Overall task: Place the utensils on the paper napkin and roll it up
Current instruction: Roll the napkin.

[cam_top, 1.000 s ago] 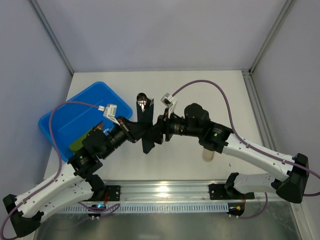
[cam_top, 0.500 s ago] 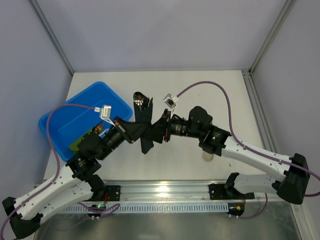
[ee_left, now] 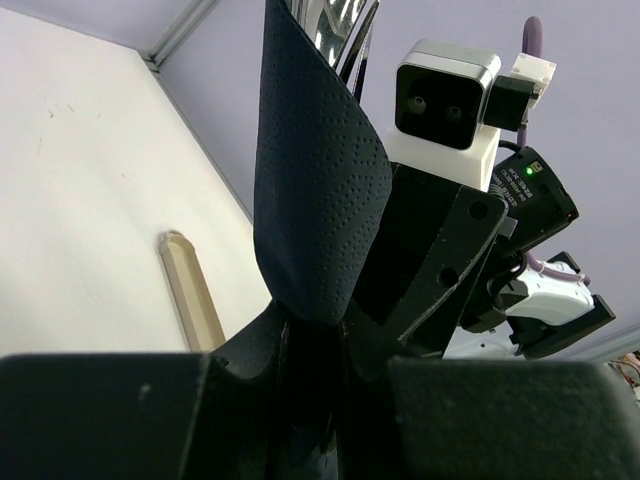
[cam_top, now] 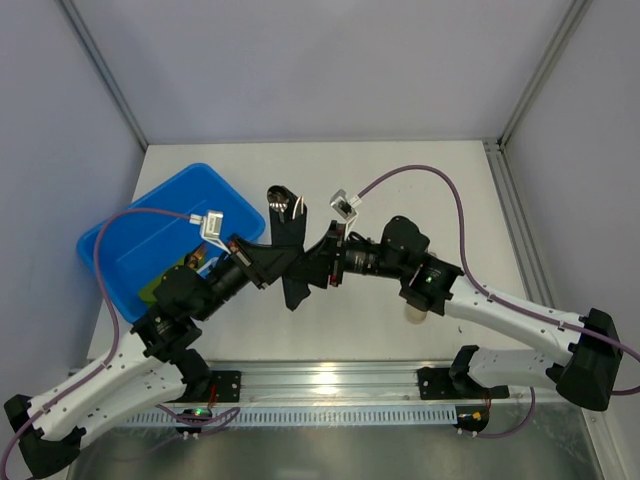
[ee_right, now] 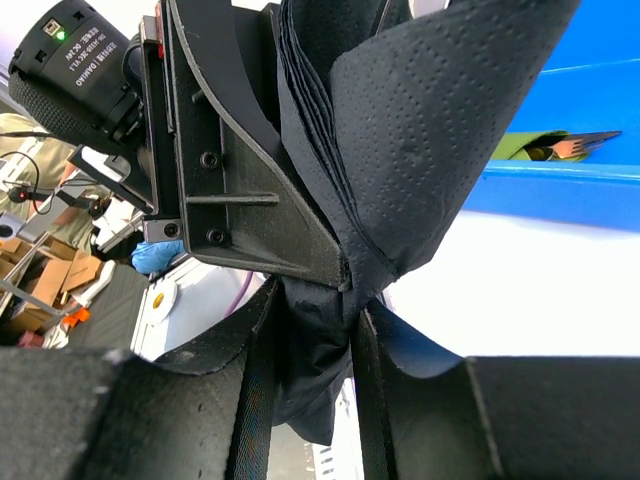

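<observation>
Left gripper and right gripper meet fingertip to fingertip, each clamped on the same low portion of the rolled paper napkin. The roll's long axis runs crosswise to both grips. The utensils protrude from its far end. Both arms are equally near.

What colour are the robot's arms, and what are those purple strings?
The left arm and right arm are white tubes with black joints. The left gripper and right gripper are black, each beside a small white camera box. The strings are purple cables.
</observation>
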Robot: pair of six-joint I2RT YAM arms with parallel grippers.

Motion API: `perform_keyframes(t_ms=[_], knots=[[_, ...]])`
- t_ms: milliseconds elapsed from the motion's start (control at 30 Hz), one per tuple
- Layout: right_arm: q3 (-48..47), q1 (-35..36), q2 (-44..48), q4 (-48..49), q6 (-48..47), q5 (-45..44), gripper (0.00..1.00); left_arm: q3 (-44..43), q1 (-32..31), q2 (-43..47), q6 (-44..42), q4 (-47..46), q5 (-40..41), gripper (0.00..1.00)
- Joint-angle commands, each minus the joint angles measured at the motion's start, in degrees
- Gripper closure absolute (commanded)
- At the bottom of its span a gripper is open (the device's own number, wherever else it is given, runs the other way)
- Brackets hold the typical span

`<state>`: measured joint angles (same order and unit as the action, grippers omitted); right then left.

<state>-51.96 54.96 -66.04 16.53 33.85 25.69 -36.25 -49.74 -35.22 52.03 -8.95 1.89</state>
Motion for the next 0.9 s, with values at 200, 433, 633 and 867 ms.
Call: perform_keyframes(t_ms=[200,433,633,867], knots=[[1.34,0.94,3.29,8.78,-1.76,5.5,0.96,-2.33,0.08,-0.29,-1.58,4.29,-0.22,1.0],[1.69,0.94,3.46,8.95,-2.29,9.54,0.97,-4.62,0.08,-0.64,-2.81,8.59,-0.04,1.0],[2.57,0.76,4.25,8.07,-3.52,9.02,0.97,-4.45,0.08,0.24,-2.72,9.39,-0.13,0.82],[2.31,0.85,3.9,8.07,-4.31,9.46,0.96,-4.18,0.08,0.86,-2.29,9.3,-0.57,0.58]])
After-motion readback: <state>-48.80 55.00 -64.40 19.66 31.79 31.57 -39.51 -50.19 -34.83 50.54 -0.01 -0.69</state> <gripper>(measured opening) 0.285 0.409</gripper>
